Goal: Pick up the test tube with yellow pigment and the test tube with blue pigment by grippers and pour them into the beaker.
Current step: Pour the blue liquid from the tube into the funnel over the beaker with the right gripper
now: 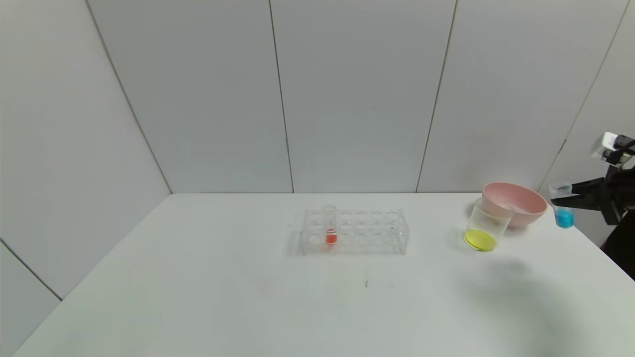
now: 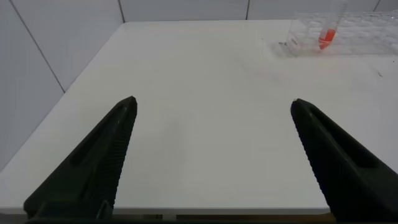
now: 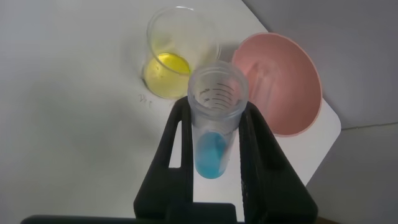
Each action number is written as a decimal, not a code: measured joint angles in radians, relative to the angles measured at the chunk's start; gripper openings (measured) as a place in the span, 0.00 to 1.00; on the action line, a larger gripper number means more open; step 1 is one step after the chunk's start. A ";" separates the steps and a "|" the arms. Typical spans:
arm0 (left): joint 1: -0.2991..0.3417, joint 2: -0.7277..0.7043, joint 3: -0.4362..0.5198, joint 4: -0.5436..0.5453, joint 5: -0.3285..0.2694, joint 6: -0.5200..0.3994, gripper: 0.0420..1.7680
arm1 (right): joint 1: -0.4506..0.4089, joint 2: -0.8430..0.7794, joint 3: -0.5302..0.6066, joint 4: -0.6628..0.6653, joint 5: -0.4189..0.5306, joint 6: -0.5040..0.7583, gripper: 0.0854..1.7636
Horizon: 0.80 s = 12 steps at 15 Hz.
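Right gripper [image 1: 563, 197]: one test tube with blue pigment [image 1: 563, 210] is being clenched near the table's right edge, past one pink bowl [image 1: 516, 203] and one beaker [image 1: 483, 228]. Left gripper [image 2: 211, 107] is being held wide open. One rack [image 2: 348, 37] is being shown.

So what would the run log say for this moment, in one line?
right gripper: shut on blue tube, held upright beside pink bowl | beaker: yellow liquid inside | left gripper: open, idle | rack: red tube
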 joint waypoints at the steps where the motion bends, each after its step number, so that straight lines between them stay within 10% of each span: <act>1: 0.000 0.000 0.000 0.000 0.000 0.000 1.00 | 0.013 0.024 -0.028 0.020 -0.022 -0.009 0.24; 12: 0.000 0.000 0.000 0.000 0.000 0.000 1.00 | 0.080 0.147 -0.350 0.350 -0.268 -0.111 0.24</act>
